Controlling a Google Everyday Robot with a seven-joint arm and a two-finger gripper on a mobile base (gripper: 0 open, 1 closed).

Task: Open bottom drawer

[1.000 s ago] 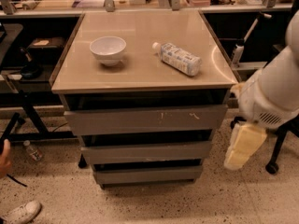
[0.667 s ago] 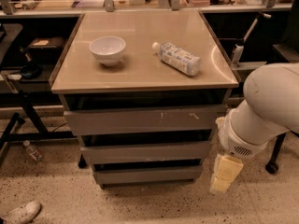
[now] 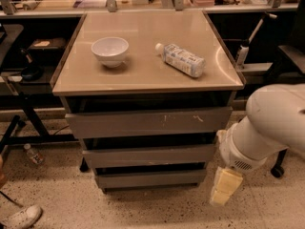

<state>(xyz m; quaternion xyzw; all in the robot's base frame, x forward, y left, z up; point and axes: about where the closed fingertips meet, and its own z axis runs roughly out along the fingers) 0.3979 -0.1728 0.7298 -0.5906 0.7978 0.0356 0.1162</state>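
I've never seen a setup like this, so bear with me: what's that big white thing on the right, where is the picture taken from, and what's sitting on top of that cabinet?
The big white shape is a robot's arm, part of a wheeled machine with a single arm. The pale yellow piece hanging from its tip is the end effector, the part that grasps. It hangs low by the cabinet's right side, level with the bottom drawer, and appears to hold nothing.

There is only one picture, looking down at the cabinet from the front. Where that camera is mounted isn't known.

The cabinet has a tan top with three grey drawers stacked under it. On the top are a white bowl, standing upright, and a plastic bottle, lying on its side. The job is to open the lowest drawer.
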